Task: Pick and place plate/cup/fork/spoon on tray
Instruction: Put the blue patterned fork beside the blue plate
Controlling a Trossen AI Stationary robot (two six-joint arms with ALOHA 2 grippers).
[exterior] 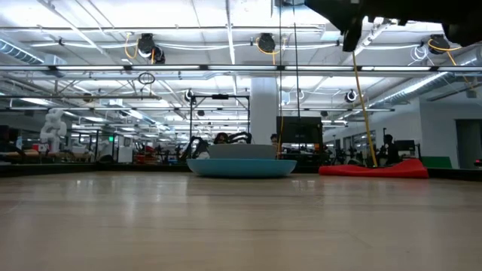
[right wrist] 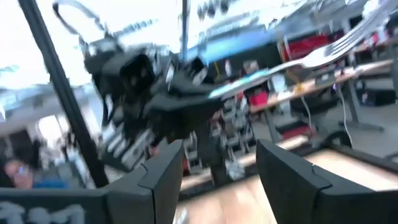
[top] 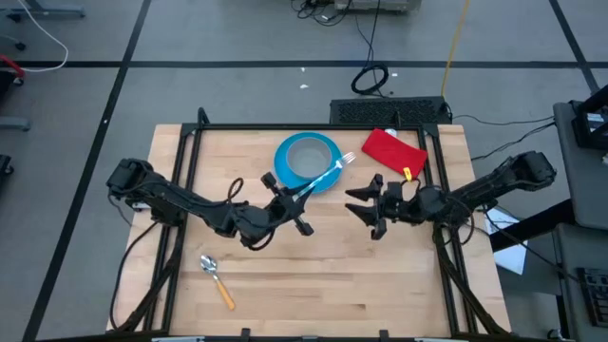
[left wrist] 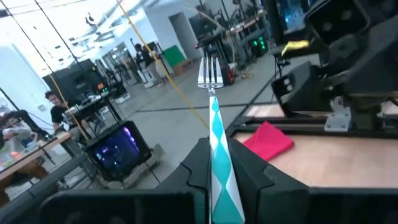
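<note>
My left gripper [top: 291, 200] is shut on a fork [top: 328, 174] with a teal patterned handle and silver tines, held in the air over the near right rim of the blue plate [top: 285, 171]. The pale grey cup [top: 306, 157] sits in the plate. My right gripper [top: 366, 205] is open and empty, just right of the fork. The orange-handled spoon [top: 217, 277] lies on the table at the near left. In the low view the plate [exterior: 241, 167] and cup [exterior: 242, 150] rest on the table. My left gripper pinches the fork's teal handle [left wrist: 219, 163] between its two fingers [left wrist: 198, 169]. The fingers lie along the handle, slanting toward the table's far right. The fork is lifted clear of the table, its tines [left wrist: 210, 71] sticking out past the fingertips.
A red cloth-like rectangle [top: 392, 150] lies at the far right, beside the plate; it also shows in the low view [exterior: 374, 170]. A black frame [top: 190, 142] runs along the table's edges. People and desks show in the room beyond [left wrist: 56, 109].
</note>
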